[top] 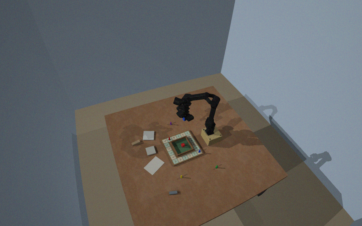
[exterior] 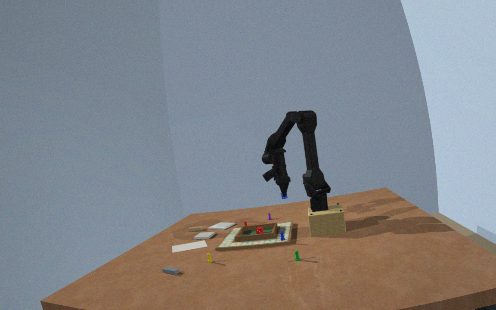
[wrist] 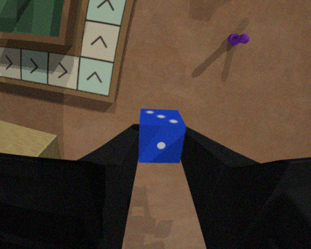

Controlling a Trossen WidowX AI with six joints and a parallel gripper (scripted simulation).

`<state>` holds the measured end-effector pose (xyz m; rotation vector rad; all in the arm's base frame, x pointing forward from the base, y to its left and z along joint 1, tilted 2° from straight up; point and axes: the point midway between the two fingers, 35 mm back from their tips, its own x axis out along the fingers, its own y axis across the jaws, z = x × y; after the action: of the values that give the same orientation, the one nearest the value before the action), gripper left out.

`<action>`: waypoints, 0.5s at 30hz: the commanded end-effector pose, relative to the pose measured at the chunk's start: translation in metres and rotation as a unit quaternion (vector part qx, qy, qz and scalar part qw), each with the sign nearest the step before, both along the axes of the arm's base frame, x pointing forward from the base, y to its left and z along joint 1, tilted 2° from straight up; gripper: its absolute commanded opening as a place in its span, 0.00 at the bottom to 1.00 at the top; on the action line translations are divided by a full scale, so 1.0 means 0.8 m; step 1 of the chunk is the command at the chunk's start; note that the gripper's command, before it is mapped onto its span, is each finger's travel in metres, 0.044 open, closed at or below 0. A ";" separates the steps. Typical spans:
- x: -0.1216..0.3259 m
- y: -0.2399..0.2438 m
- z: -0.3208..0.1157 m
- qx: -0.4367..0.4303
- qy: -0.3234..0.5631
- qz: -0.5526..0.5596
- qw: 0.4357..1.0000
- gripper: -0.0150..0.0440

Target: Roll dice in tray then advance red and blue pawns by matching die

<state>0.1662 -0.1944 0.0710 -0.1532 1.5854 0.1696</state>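
Above the brown bench [top: 233, 174] [exterior: 358, 285] [wrist: 266, 104], the blue die [top: 183, 119] [exterior: 284, 195] [wrist: 160, 138] is pinched by the end effector [top: 186, 118] [exterior: 284, 192] [wrist: 158, 131]. If it is released short of the tray [top: 178, 153] [exterior: 257, 236] [wrist: 31, 39], the rim could be struck and the blue die deflected outside.

The gripper [exterior: 284, 195] is closed on the blue die [exterior: 284, 196], suspended above the table [exterior: 388, 269]. The red die [exterior: 259, 230] rests inside the tray [exterior: 255, 237], which is centred on the game board [exterior: 222, 248]. The blue pawn [exterior: 282, 236] stands upright on the board track; the red pawn [exterior: 245, 223] is located behind the tray, its base hidden. The green pawn [exterior: 297, 255] and yellow pawn [exterior: 209, 258] stand upright on the table, off the board. The arm is mounted on a wooden block [exterior: 327, 223].
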 end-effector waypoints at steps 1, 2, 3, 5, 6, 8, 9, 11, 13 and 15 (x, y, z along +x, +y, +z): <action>0.021 0.007 0.000 -0.003 -0.004 -0.005 1.000 0.25; 0.026 0.010 -0.002 -0.003 -0.004 -0.007 1.000 0.25; 0.031 0.013 -0.003 -0.003 -0.005 -0.008 1.000 0.25; 0.040 0.020 -0.004 -0.002 -0.005 -0.010 1.000 0.25; 0.045 0.024 -0.005 -0.002 -0.005 -0.011 1.000 0.25; 0.054 0.032 -0.007 -0.001 -0.005 -0.012 1.000 0.25; 0.058 0.037 -0.008 -0.001 -0.005 -0.013 1.000 0.25; 0.066 0.045 -0.010 0.000 -0.005 -0.015 1.000 0.25; 0.075 0.053 -0.011 0.000 -0.005 -0.017 1.000 0.25; 0.084 0.061 -0.013 0.000 -0.005 -0.023 1.000 0.25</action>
<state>0.2212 -0.1529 0.0608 -0.1278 1.5853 0.1449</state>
